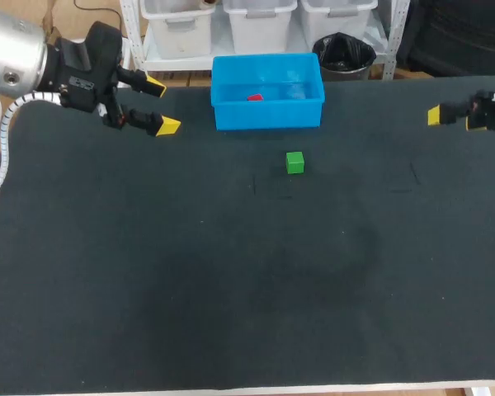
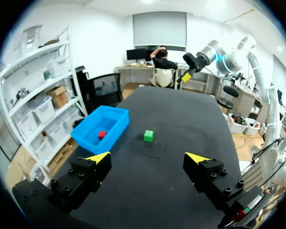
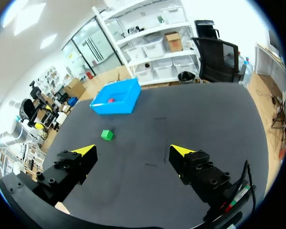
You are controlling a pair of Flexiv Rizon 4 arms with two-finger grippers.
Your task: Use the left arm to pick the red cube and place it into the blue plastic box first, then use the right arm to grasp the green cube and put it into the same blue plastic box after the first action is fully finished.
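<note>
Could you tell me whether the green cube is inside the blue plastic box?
No, the small green cube rests on the black table, outside the blue plastic box.

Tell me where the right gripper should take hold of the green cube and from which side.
Come down from above and close the right gripper on two opposite side faces of the green cube. It sits flat on the table, clear of the blue plastic box, so all its sides look free.

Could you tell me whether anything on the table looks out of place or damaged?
Nothing stands out. The red cube lies inside the upright blue box, the green cube sits apart on the table, and the left gripper and right gripper are open and empty.
</note>
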